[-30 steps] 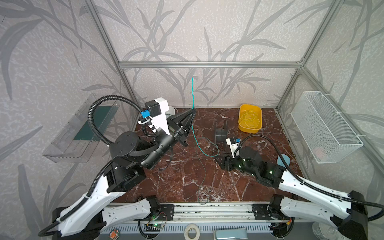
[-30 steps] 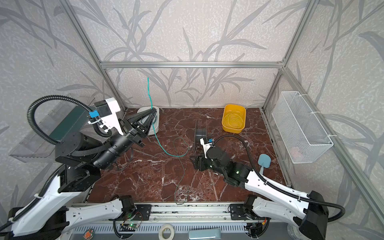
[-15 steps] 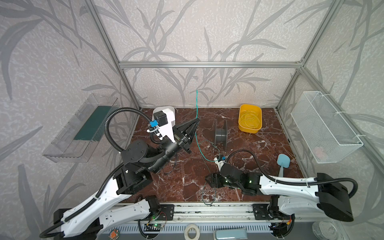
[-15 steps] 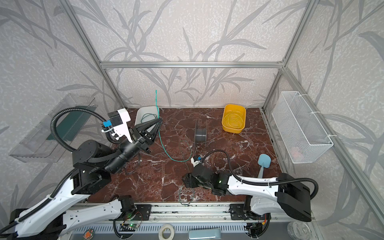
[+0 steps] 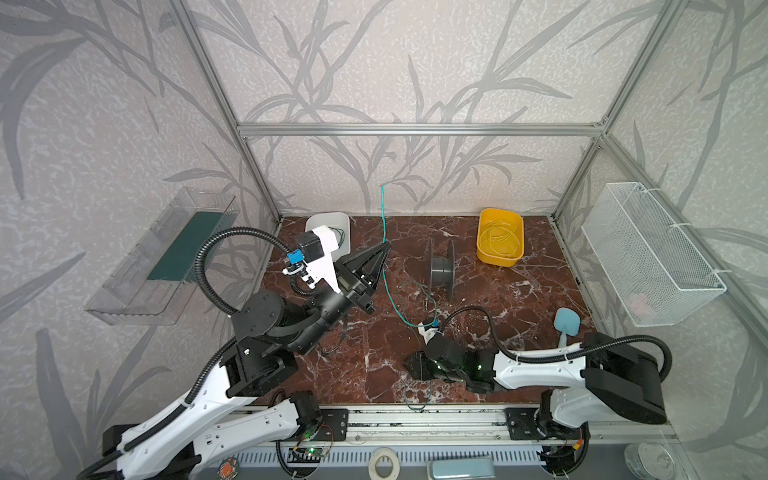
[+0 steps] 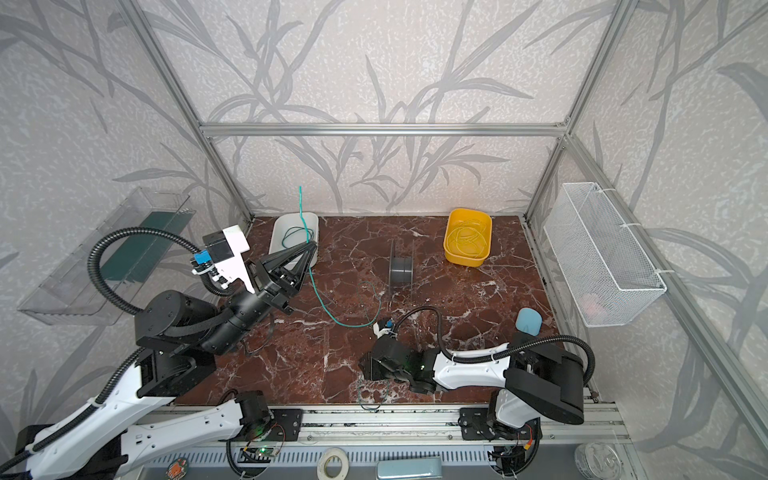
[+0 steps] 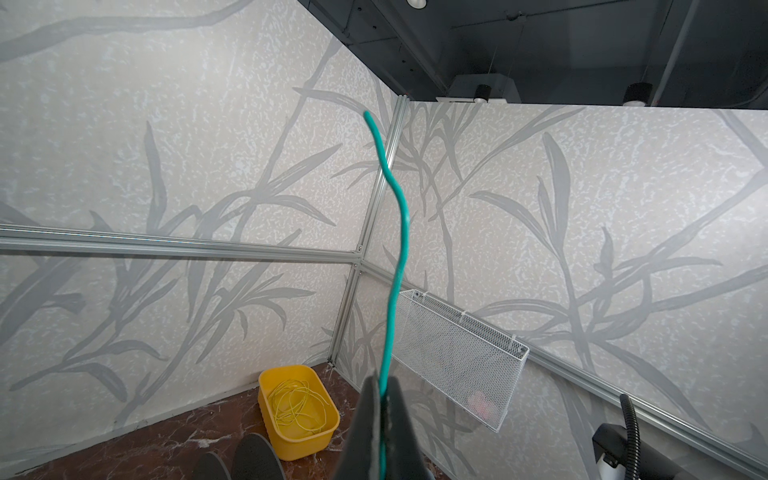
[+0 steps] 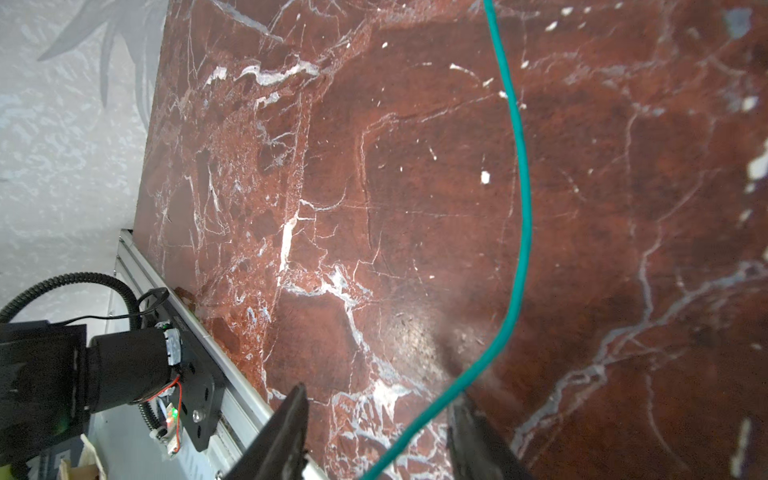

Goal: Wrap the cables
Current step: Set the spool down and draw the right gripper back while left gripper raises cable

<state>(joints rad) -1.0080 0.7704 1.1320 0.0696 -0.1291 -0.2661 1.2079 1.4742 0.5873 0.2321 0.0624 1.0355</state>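
Observation:
A thin teal-green cable [image 5: 382,216] rises from my left gripper [image 5: 385,247], which is raised over the back left of the table and shut on it; the left wrist view shows the cable [image 7: 401,232] pinched between the pads of this gripper [image 7: 384,388]. Below the grip the cable [image 6: 320,299] sags to the marble and runs toward my right gripper [image 5: 411,364], which lies low near the front edge. In the right wrist view the cable [image 8: 521,208] passes between the right gripper's [image 8: 378,415] separated fingers [image 8: 291,424], unpinched. Darker thin loops [image 5: 415,291] lie mid-table.
A grey spool [image 5: 442,270] stands upright mid-table. A yellow bin [image 5: 484,249] holds yellow wire at the back right, a white bin [image 6: 276,232] holds dark wire at the back left. A mesh basket [image 5: 656,257] hangs on the right wall. A light blue paddle [image 5: 565,324] lies right.
My right gripper has pulled back from mid-table to the front edge and its jaws have narrowed. My left gripper has kept its hold on the cable and shifted slightly right and lower.

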